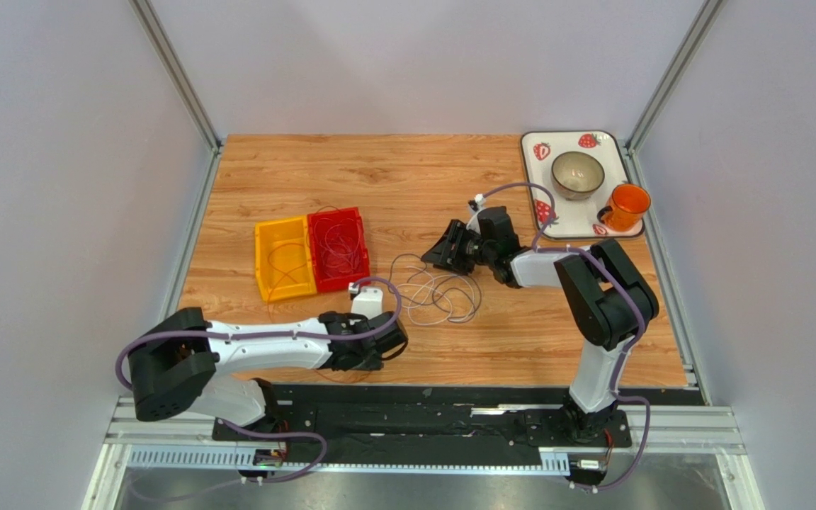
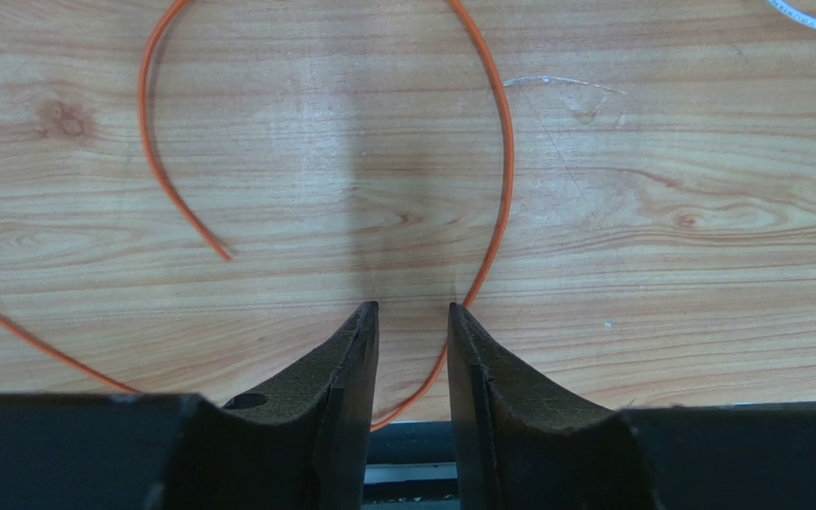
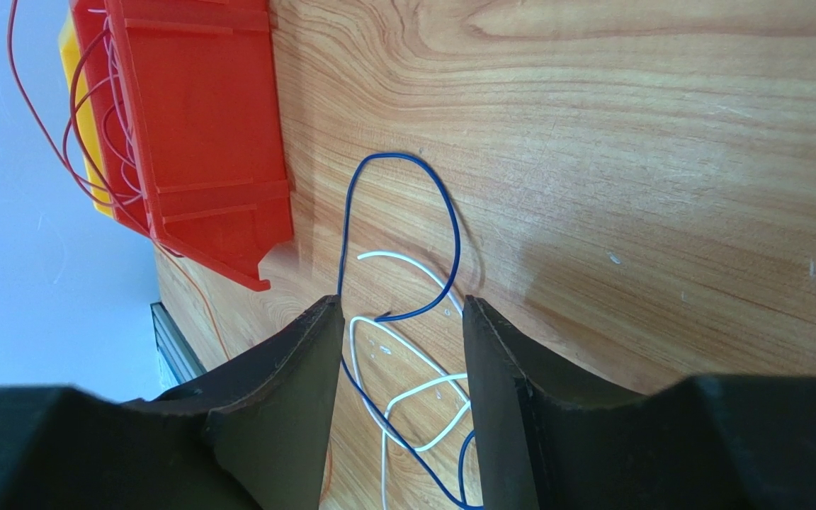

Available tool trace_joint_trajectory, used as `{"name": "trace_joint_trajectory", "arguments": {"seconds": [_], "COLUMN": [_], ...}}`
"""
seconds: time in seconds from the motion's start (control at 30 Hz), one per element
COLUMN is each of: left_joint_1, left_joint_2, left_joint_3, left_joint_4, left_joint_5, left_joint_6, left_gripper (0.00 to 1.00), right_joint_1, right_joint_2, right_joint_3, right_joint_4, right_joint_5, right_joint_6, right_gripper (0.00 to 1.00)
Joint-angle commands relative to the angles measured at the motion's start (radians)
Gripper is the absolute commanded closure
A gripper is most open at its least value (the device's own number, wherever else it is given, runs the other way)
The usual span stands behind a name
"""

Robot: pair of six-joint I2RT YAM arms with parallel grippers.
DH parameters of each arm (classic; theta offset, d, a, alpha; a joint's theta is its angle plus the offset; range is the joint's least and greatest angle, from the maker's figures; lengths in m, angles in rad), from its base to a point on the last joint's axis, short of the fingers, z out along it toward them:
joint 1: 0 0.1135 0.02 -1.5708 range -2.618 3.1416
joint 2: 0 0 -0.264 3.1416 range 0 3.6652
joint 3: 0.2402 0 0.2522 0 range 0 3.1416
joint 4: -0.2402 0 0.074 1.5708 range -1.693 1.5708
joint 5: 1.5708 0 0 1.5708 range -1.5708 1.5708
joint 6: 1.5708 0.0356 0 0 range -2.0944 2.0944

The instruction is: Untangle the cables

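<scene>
One orange cable point(image 2: 507, 181), one blue cable point(image 3: 455, 228), white cable point(image 3: 391, 255) count unclear. One yellow bin point(image 1: 282, 258), one red bin point(image 1: 338, 247). Left gripper point(image 2: 411, 308), right gripper point(image 3: 400, 303): jaws released.

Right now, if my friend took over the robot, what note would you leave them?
Left gripper: open with a narrow gap, orange cable running between its jaws.
Right gripper: open, over the blue cable and white cable.
Done: red cables lie in the red bin.
Left to do: the loose tangle needs separating.
</scene>
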Motion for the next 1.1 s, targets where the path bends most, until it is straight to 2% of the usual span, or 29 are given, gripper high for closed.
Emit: {"name": "trace_joint_trajectory", "arguments": {"seconds": [0.0, 0.17, 0.4, 0.63, 0.8, 0.83, 0.93, 1.07], "left_joint_1": [-0.015, -0.015, -0.037, -0.053, -0.053, -0.053, -0.055, -0.055], "left_joint_2": [-0.026, -0.061, 0.009, 0.068, 0.109, 0.111, 0.117, 0.121], "left_joint_3": [0.055, 0.062, 0.036, 0.039, 0.028, 0.026, 0.013, -0.001], "left_joint_4": [-0.089, -0.095, -0.011, -0.011, -0.017, -0.017, -0.012, 0.008], "left_joint_5": [-0.046, -0.06, 0.013, 0.01, 0.021, 0.022, 0.021, 0.019], "left_joint_6": [-0.036, -0.015, 0.011, -0.016, -0.047, -0.051, -0.064, -0.073], "left_gripper": [0.62, 0.61, 0.62, 0.64, 0.77, 0.84, 0.93, 1.0], "right_joint_1": [-0.004, -0.006, -0.006, -0.004, -0.006, -0.006, -0.004, -0.004], "right_joint_2": [0.01, 0.011, 0.011, 0.013, 0.013, 0.012, 0.013, 0.013], "right_joint_3": [0.033, 0.033, 0.034, 0.034, 0.034, 0.033, 0.034, 0.033], "right_joint_4": [0.013, 0.014, 0.014, 0.013, 0.013, 0.013, 0.013, 0.013], "right_joint_5": [-0.012, -0.012, -0.016, -0.014, -0.014, -0.014, -0.014, -0.014], "right_joint_6": [0.004, 0.004, 0.004, 0.004, 0.004, 0.004, 0.004, 0.004], "right_gripper": [0.51, 0.51, 0.52, 0.52, 0.52, 0.52, 0.52, 0.52]}}
